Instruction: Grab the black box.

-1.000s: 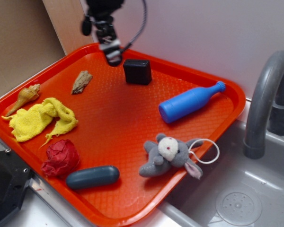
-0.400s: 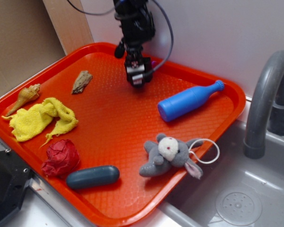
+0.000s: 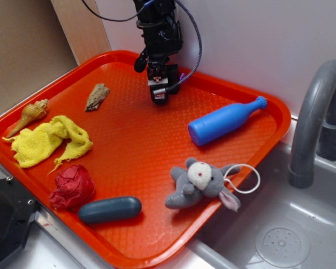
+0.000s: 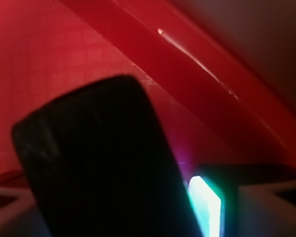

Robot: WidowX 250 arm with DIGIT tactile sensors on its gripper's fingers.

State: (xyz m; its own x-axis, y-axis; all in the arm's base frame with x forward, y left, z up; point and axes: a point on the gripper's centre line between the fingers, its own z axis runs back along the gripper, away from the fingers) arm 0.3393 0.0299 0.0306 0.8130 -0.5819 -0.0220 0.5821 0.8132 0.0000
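The black box (image 4: 101, 158) fills the lower left of the wrist view, tilted, and sits between my jaws. Its right side lies against a glowing finger pad (image 4: 204, 205). My gripper (image 4: 133, 217) is shut on the box. In the exterior view the gripper (image 3: 159, 96) points down at the back middle of the orange tray (image 3: 129, 151). It covers the box almost entirely there.
On the tray lie a blue bottle (image 3: 224, 120), a grey plush mouse (image 3: 199, 184), a dark blue-grey capsule (image 3: 110, 209), a red crumpled ball (image 3: 71, 186), a yellow cloth (image 3: 47, 140) and two shells (image 3: 97, 96). The tray's back rim (image 4: 197, 74) is close behind the box. A grey faucet (image 3: 316, 120) and a sink are on the right.
The gripper moved right from the tray's back left and came down over the black box, which stood in plain sight a second ago. It now has the box between its jaws.
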